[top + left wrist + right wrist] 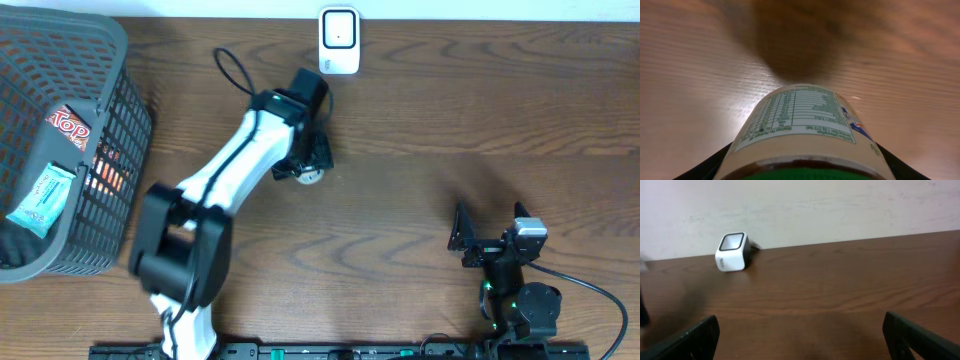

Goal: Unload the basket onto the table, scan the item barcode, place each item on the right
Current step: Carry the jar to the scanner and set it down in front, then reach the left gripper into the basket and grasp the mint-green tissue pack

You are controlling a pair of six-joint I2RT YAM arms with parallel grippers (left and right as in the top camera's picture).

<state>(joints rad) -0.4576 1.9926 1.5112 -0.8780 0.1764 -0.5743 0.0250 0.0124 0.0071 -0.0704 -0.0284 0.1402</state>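
- Overhead view is showing you the left gripper (306, 162) reaching toward the far edge of the desk, a little left of its middle, and it is clamping a small bottle (312, 177). I cannot tell whether the bottle is touching the wood or hanging just above it.
- In the left wrist view the bottle (800, 125) is filling the lower middle. Its cream body is turning a printed nutrition label (797, 112) toward the camera, and the dark fingers (702, 167) are coming up on both sides of it.
- I am judging that the bottle is stiff and rather light, with a smooth round wall. Such a wall is inviting the bottle to slip or to roll between the pads when you are tilting it.
- You are gripping it across the body near the green end, and this place is looking sensible to me, because the pads are leaving the printed side free. I am not seeing the barcode itself, so it is probably lying on another side of the label.
- The scanner (339, 40) is standing at the far edge of the desk, just beyond the bottle and apart from it.
- The right gripper (468, 238) is waiting by the near edge on the right side, with its jaws spread wide and nothing between them.
- The basket (110, 60) is sitting at the far left corner with some packets inside.
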